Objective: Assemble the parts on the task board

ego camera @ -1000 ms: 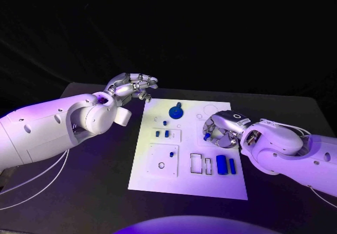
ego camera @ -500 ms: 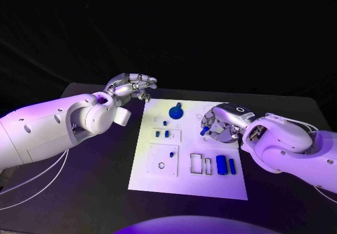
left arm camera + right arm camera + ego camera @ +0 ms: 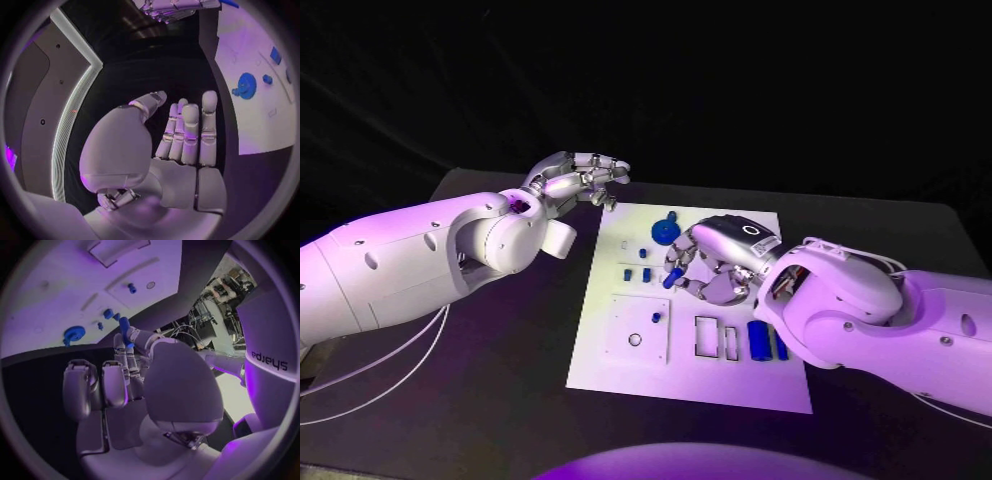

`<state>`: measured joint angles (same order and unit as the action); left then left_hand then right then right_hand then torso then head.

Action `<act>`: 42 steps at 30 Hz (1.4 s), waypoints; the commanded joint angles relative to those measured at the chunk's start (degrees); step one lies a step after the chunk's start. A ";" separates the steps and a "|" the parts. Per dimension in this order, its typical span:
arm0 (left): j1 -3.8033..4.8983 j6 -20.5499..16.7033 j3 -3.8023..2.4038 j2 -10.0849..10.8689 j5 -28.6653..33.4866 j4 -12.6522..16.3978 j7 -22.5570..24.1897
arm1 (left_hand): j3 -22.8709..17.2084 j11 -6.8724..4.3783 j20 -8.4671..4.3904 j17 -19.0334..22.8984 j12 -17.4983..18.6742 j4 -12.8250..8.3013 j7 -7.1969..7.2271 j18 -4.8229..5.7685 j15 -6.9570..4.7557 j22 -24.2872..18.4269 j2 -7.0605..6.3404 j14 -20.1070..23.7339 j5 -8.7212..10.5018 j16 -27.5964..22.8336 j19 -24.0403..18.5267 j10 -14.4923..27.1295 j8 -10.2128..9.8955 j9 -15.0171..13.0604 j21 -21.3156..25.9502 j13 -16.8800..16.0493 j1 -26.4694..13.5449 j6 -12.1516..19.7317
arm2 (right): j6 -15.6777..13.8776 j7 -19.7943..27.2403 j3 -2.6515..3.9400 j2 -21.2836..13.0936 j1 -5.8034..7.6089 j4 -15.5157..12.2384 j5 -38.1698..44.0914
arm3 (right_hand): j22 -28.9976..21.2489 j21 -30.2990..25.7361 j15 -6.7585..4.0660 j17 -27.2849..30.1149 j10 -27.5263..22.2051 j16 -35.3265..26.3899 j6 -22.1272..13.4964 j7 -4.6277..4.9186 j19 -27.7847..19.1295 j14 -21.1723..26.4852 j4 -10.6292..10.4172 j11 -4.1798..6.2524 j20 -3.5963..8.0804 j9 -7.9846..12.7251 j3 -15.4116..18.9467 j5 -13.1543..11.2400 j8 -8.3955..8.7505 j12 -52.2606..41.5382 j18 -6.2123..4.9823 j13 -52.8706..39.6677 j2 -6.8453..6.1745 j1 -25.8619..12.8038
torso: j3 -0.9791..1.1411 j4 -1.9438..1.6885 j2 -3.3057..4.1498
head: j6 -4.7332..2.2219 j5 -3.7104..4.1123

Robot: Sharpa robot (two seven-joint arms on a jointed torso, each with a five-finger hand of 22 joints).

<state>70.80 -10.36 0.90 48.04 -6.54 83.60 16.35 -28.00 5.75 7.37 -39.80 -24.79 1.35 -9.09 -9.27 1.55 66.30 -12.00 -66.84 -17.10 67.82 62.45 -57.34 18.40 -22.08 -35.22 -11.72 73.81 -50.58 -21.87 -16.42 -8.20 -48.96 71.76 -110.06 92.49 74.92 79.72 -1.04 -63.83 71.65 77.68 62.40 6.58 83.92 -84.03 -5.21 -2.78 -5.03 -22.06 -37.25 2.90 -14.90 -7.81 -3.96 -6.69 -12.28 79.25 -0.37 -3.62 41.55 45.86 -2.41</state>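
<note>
Over the white task board (image 3: 689,380) on the black worktop (image 3: 488,400), the right robot hand (image 3: 708,262) pinches a small blue peg (image 3: 674,277) between thumb and finger above the board's middle. The left robot hand (image 3: 574,180) hovers just off the board's far left corner, fingers loosely curled, holding nothing. A round blue disc (image 3: 665,231) lies near the board's far edge, and two blue bars (image 3: 764,341) lie side by side at its right.
</note>
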 commanded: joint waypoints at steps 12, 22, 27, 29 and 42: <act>-0.01 1.06 0.15 -0.89 0.37 -0.32 0.35 | -0.17 -0.08 0.21 0.09 -0.16 0.01 -0.09 -1.06 0.05 -0.05 0.23 0.28 0.16 -0.08 -0.13 0.32 0.21 -0.08 0.40 0.08 -0.55 0.48 | -0.57 3.12 -0.78 7.74 -4.73 3.12 1.59 | 7.93 0.05 -0.31 0.04 0.21 0.27 0.15 -0.04 0.18 -1.07 0.29 -0.26 0.25 -1.87 -0.41 0.24 -0.66 0.45 1.16 -0.17 0.51 -0.08 | -0.15 0.00 -0.03 | 0.36 -1.16; -0.01 1.23 0.22 -1.08 0.40 -0.41 0.29 | -0.18 -0.05 0.24 0.18 -0.25 -0.02 -0.11 -1.07 0.07 -0.08 0.30 0.36 0.17 -0.01 -0.09 0.46 0.31 -0.13 0.51 0.07 -0.53 0.55 | 1.23 3.32 -1.19 9.42 -6.63 5.77 2.00 | 7.84 -0.13 -0.25 0.29 0.09 0.18 -0.22 0.08 0.07 -1.01 0.56 -0.37 0.23 -2.10 -0.60 0.25 -0.68 0.75 1.11 -0.24 0.53 -0.27 | -0.04 -0.02 -0.03 | 0.73 -1.56; -0.01 1.32 0.25 -1.11 0.42 -0.44 0.27 | -0.18 -0.05 0.24 0.18 -0.25 -0.02 -0.11 -1.07 0.07 -0.08 0.30 0.36 0.17 -0.01 -0.09 0.46 0.31 -0.13 0.51 0.07 -0.53 0.55 | 1.96 3.13 -1.28 9.68 -7.24 6.31 2.18 | 7.85 -0.14 -0.21 0.36 0.07 0.15 -0.32 0.10 0.07 -1.00 0.60 -0.41 0.21 -2.20 -0.62 0.24 -0.71 0.85 1.12 -0.27 0.52 -0.45 | -0.03 0.02 0.01 | 0.71 -1.54; -0.01 1.37 0.26 -1.13 0.43 -0.46 0.26 | -0.18 -0.05 0.24 0.18 -0.25 -0.02 -0.11 -1.07 0.07 -0.08 0.30 0.36 0.17 -0.01 -0.09 0.46 0.31 -0.13 0.51 0.07 -0.53 0.55 | 2.29 3.05 -1.30 9.76 -7.39 6.41 2.31 | 7.85 -0.14 -0.21 0.36 0.07 0.15 -0.32 0.10 0.07 -1.00 0.60 -0.41 0.21 -2.20 -0.62 0.24 -0.71 0.85 1.12 -0.27 0.52 -0.45 | -0.04 0.03 0.00 | 0.71 -1.55; -0.01 1.43 0.29 -1.09 0.45 -0.50 0.19 | -0.16 -0.03 0.26 0.23 -0.30 0.02 -0.12 -1.07 0.09 -0.09 0.33 0.40 0.17 0.01 -0.07 0.51 0.37 -0.15 0.56 0.06 -0.59 0.56 | 4.37 2.89 -1.37 9.50 -7.68 6.50 2.92 | 7.78 -0.24 -0.19 0.44 0.12 0.12 -0.34 0.10 0.01 -0.98 0.63 -0.41 0.19 -2.27 -0.62 0.25 -0.76 0.89 1.09 -0.31 0.52 -0.55 | -0.04 0.02 -0.04 | 1.00 -1.67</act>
<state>70.76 -9.89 1.23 47.02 -6.45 83.03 16.30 -27.99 5.74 7.37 -39.62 -24.79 1.35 -9.30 -9.27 1.55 66.30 -11.77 -66.84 -17.10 67.82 62.45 -57.34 18.39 -22.15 -34.90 -11.73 73.58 -50.37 -19.41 -13.76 -9.55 -39.42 64.16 -103.47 94.38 74.91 79.71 -1.03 -63.45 71.55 77.67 61.64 6.77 83.91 -84.03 -4.72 -2.88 -5.03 -22.14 -37.71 3.00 -15.50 -7.24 -3.96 -6.96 -12.01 78.93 -0.42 -3.57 41.52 46.79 -4.05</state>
